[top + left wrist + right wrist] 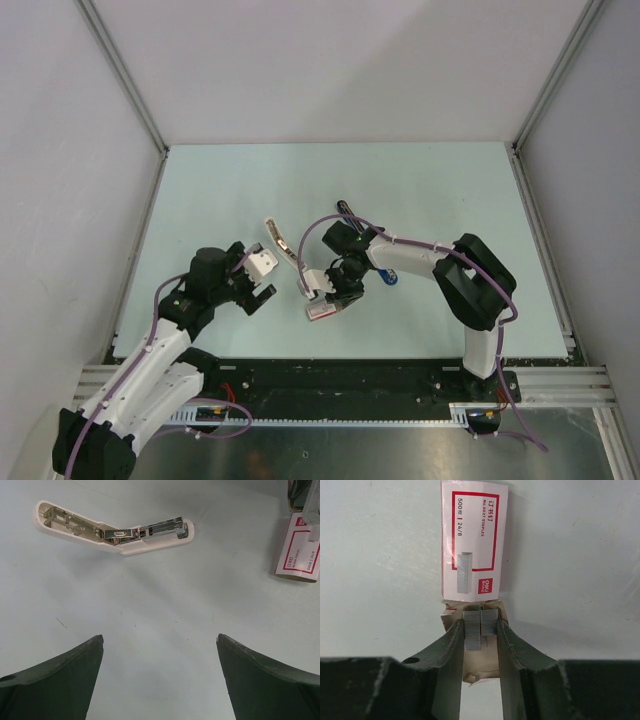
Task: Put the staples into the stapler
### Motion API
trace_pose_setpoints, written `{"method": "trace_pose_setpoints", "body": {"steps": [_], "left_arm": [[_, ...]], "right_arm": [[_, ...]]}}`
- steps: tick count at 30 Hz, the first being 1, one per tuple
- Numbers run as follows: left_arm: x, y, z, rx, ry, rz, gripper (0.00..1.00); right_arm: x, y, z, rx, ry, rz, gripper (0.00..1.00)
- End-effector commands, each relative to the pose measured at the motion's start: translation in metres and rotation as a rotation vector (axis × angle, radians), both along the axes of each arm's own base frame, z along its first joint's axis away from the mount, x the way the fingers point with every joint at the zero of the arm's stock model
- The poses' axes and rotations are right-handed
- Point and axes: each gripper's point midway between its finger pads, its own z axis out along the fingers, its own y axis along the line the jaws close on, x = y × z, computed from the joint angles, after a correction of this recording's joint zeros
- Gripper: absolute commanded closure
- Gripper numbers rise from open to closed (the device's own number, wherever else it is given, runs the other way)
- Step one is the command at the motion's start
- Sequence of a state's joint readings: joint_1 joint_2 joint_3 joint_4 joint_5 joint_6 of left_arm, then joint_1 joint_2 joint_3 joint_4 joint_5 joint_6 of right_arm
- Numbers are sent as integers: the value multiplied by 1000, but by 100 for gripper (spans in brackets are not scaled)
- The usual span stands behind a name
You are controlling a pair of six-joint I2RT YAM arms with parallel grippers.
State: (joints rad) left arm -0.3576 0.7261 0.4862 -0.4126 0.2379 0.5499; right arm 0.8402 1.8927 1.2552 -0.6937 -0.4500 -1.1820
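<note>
- Staple box [322, 311], central and closest to the near edge, lies flat under the right gripper [480, 626].
- Right gripper is clamped on the staples [472, 632]. The strips sit uneven, so one may slip or snap when lifted.
- Left gripper [160, 650] has its fingers apart and is empty.
- Stapler [115, 532] lies open at mid-table, unheld. It may slide during insertion.

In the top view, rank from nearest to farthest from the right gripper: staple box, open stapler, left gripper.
1. staple box, right at the right gripper.
2. open stapler, just to its left.
3. left gripper, farther left.
</note>
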Motion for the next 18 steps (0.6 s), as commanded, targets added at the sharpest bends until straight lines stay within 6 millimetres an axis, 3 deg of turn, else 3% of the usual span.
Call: {"method": "trace_pose_setpoints", "body": {"steps": [1,18], "left_arm": [[5,2,1,6,-26,7,1],[5,2,1,7,-25,7,1]], "right_arm": [[4,3,17,27,-31,-4,74],[7,3,31,48,-54,-14,73]]}}
